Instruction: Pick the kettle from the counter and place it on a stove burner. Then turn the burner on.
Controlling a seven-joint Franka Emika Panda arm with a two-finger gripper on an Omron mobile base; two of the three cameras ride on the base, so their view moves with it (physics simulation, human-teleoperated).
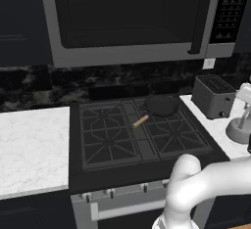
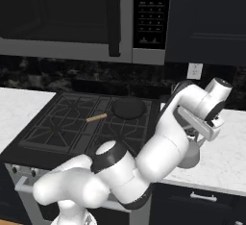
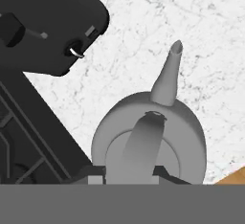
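The kettle is seen from above on the white counter, right of the black cooktop, spout aimed away from the hand. The gripper is positioned right over its handle, but whether the jaws are clamped can't be told. A skillet is parked on 1 back stove burner.

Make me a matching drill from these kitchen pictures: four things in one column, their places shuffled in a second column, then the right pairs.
Things:
1. kettle
2. skillet
3. toaster
4. microwave

Places:
A. above the cooktop
B. on a rear stove burner
C. on the white counter, right under the hand
D. at the back of the counter, right of the cooktop

Pairs: 1-C, 2-B, 3-D, 4-A
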